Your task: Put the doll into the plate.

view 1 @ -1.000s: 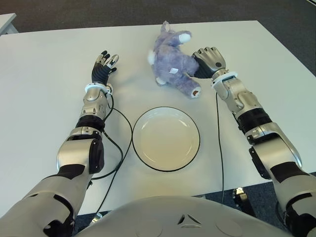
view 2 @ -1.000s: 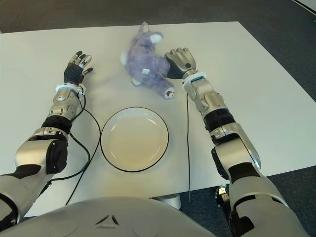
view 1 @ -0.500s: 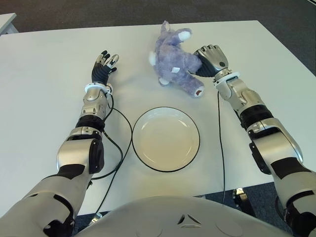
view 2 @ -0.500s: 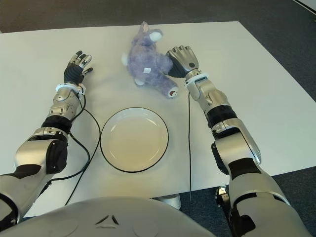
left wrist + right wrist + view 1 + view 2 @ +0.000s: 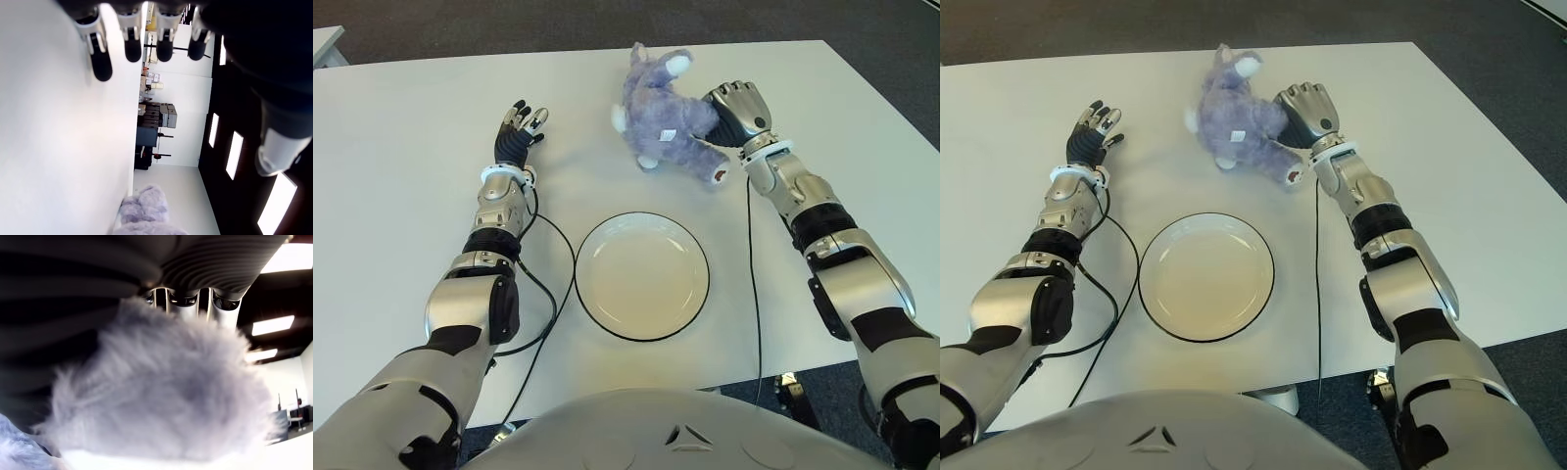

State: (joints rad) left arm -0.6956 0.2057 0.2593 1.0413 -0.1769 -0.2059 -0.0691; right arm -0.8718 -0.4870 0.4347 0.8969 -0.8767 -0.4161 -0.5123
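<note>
apparently right robot hand (image 5: 736, 110) grips doll (image 5: 666, 116).

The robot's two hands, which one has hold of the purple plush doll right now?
The right hand: its fingers wrap the purple plush doll beyond the plate. The left hand shows open and empty, left of the doll.

Lab: white table (image 5: 401, 147), ceiling lights (image 5: 272, 325)

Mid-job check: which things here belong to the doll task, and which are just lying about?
Job:
- doll, gripped by right hand
- plate, nothing in it, nearer the robot

Lying about:
- left hand, open, left of the doll
- black cable on the table
</note>
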